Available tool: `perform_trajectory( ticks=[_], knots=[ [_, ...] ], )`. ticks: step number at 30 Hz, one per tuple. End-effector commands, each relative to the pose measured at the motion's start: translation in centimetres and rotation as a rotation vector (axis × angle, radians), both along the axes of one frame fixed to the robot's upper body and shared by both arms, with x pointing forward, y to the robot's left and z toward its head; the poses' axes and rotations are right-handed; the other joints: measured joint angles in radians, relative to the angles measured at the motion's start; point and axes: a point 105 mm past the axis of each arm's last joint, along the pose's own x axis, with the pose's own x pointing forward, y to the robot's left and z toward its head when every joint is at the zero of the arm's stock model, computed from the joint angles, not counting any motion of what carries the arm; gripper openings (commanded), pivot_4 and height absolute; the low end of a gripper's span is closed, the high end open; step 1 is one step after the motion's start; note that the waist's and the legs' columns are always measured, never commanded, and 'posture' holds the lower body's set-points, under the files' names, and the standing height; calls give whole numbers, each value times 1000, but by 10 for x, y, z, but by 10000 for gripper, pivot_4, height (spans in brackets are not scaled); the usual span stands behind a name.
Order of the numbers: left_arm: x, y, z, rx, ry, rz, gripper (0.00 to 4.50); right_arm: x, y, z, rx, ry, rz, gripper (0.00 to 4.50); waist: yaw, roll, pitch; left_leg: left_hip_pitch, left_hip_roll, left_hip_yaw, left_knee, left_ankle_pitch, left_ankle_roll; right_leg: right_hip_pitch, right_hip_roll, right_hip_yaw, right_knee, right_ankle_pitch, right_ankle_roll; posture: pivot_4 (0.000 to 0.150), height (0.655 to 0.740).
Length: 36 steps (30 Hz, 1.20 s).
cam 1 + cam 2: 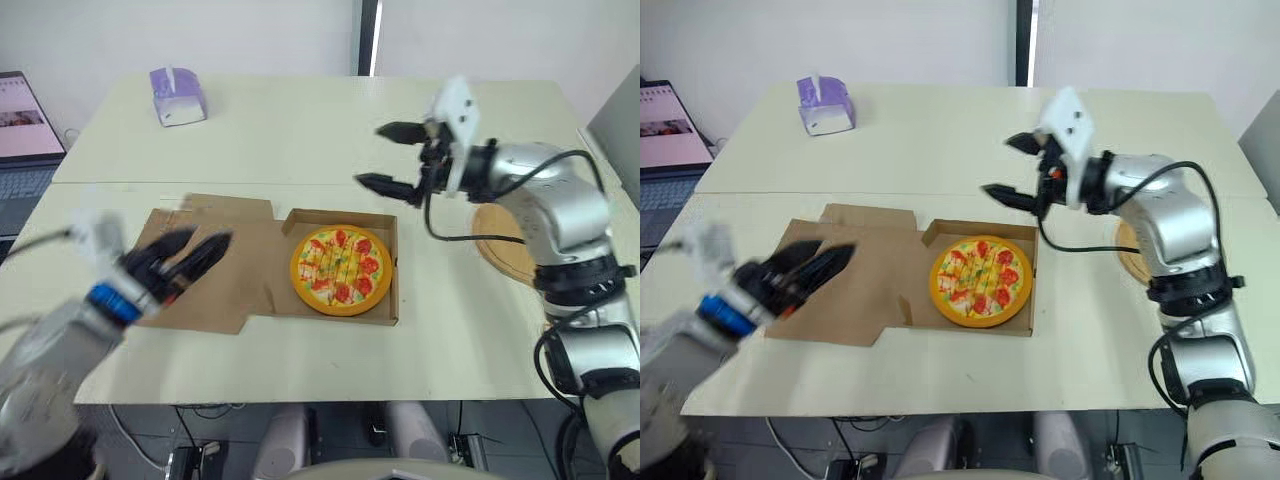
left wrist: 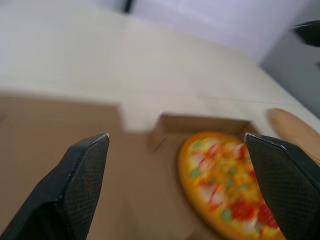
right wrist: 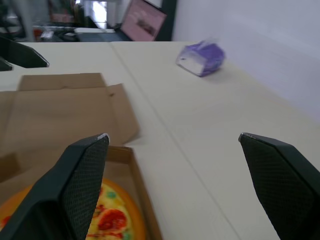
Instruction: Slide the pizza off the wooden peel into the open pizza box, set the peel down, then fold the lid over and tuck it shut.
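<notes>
The pizza (image 1: pixel 341 268) lies in the tray of the open cardboard box (image 1: pixel 392 300), whose lid (image 1: pixel 215 262) is spread flat on the table to the left. The round wooden peel (image 1: pixel 500 240) rests on the table at the right, partly behind my right arm. My left gripper (image 1: pixel 198 252) hovers over the flat lid with its fingers open and nothing between them. My right gripper (image 1: pixel 392 158) is open in the air above the box's far right corner, holding nothing.
A purple tissue box (image 1: pixel 177 96) stands at the far left of the table. A laptop (image 1: pixel 25 130) sits beyond the left edge. The two tabletops meet at a seam behind the box.
</notes>
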Motion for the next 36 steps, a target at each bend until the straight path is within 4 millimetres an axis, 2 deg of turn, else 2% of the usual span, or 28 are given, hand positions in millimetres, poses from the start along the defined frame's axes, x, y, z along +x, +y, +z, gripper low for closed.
perform_trajectory(
  ticks=[1,4,6,9,12,17,27,31,36],
  knots=[
    [-41,21,0,-64,17,105,45000,-28,32,14,16,-33,223,44603,9,-1,0,0,0,0,0,0,0,0,0,0,0,0,0,1500,7400],
    [-79,38,-20,-201,99,225,45000,-45,51,14,18,-45,335,44603,21,-1,0,1,-1,0,1,0,0,2,-2,0,-1,0,0,1500,7400],
    [-95,45,-30,-275,124,294,45000,-51,58,15,32,-44,369,44603,26,-2,-1,1,-2,0,1,0,0,3,-3,-1,-1,0,0,1500,7400],
    [-109,53,-49,-373,162,391,45000,-60,66,13,20,-49,436,44603,32,-2,-1,2,-2,-3,1,-2,4,5,-3,-3,-1,-1,-1,1500,7400],
    [-114,53,-60,-441,170,418,45000,-65,71,6,-16,-76,472,44603,27,-2,-1,3,-2,-2,1,-2,4,5,-3,-3,-1,-1,-2,1500,7400],
    [-98,54,-62,-527,115,420,45000,-69,75,4,-12,-72,464,44603,23,-2,-2,4,-1,-3,1,-2,4,5,-1,-3,0,-1,-2,1500,7400],
    [-59,51,-82,-639,189,375,45000,-63,67,7,-12,-83,385,44603,20,-3,-2,4,-1,-3,0,-2,4,5,-1,-3,0,-1,-2,1500,7400],
    [-50,40,-88,-678,242,309,45000,-61,63,9,-14,-90,346,44603,22,-3,-3,4,-1,-3,0,-2,4,5,-2,-3,0,-1,-2,1500,7400],
    [-43,41,-93,-716,279,298,45000,-60,60,10,-17,-91,327,44603,23,-2,-3,4,-2,-3,0,-2,4,5,-2,-3,0,-1,-2,1500,7400]
  ],
)
